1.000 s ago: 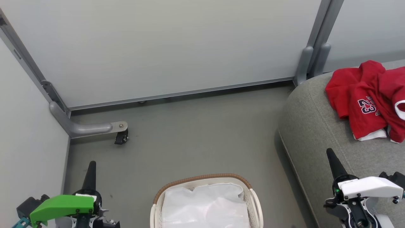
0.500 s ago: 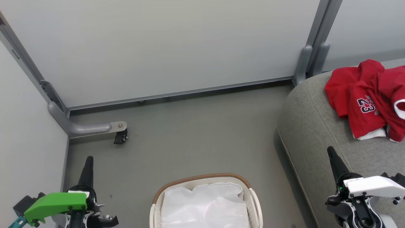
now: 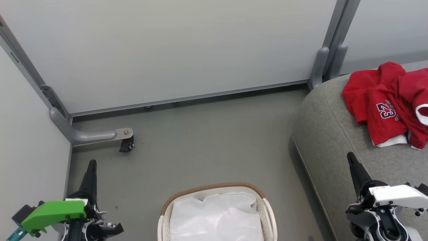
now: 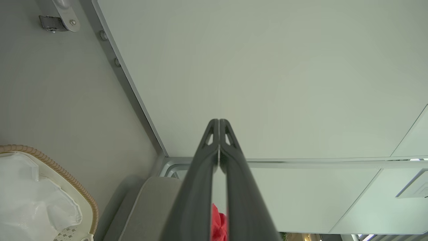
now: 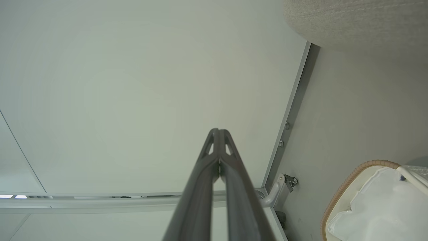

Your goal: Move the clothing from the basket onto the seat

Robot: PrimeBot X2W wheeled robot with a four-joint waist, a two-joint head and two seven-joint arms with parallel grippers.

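The red clothing (image 3: 389,103), with white trim and a dark 23, lies crumpled on the grey seat (image 3: 331,140) at the right. A sliver of that clothing (image 4: 219,222) peeks between my left fingers in the left wrist view. The basket (image 3: 217,195) stands on the floor at the bottom centre, holding just its white cloth liner (image 3: 215,217). My left gripper (image 3: 91,163) is shut and empty at the lower left. Over the seat's front part, my right gripper (image 3: 350,156) is also shut and empty, well below the clothing.
Pale partition walls (image 3: 174,50) close off the back and left. A grey bracket leg with a small black caster (image 3: 126,144) juts onto the floor at the left. Grey posts (image 3: 326,63) stand by the seat's back corner.
Both grippers have slid slightly upward and outward in the head view, staying shut. The scene has shifted a little, so the camera moved too. Clothing and basket lie as before.
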